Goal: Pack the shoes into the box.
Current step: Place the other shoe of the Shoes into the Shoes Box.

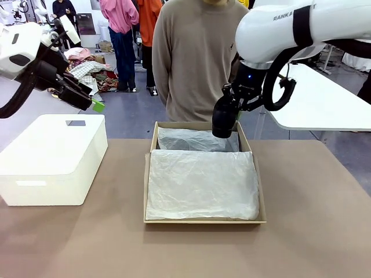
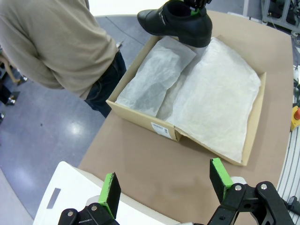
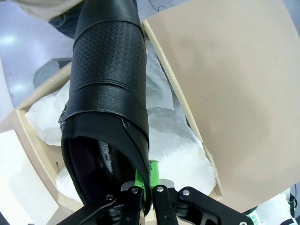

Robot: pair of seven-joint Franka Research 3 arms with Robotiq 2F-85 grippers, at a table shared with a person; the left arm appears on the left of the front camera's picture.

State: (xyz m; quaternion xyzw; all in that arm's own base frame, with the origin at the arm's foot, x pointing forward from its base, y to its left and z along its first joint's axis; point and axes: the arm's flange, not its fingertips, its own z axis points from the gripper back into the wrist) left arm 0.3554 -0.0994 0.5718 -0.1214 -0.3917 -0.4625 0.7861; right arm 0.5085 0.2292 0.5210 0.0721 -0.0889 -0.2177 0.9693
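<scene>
From the front, my right gripper [image 1: 235,114] is clenched on the glossy black shoe [image 1: 223,123], which hangs heel-down over the far right corner of the box [image 1: 203,221], about one o'clock from its middle. The box is tan cardboard, open, lined with crinkled white tissue paper [image 1: 200,185]. A white rounded plastic container [image 1: 52,156] sits at nine o'clock of the box, and a person in a beige sweater [image 1: 194,58] stands at twelve o'clock, close behind it. My left gripper [image 1: 90,101] hangs above the container, jaws spread, grasping nothing. The table [image 1: 313,231] is smooth and brown; the floor beyond is grey. In my left wrist view, the green pads [image 2: 111,192] stand wide apart over the container [image 2: 65,187], with the box [image 2: 145,121] and shoe [image 2: 180,23] towards twelve o'clock. In my right wrist view, the fingers [image 3: 149,180] pinch the rim of the shoe [image 3: 110,84] by its opening; a perforated band crosses the leather, and tissue [image 3: 178,150] lies beneath.
</scene>
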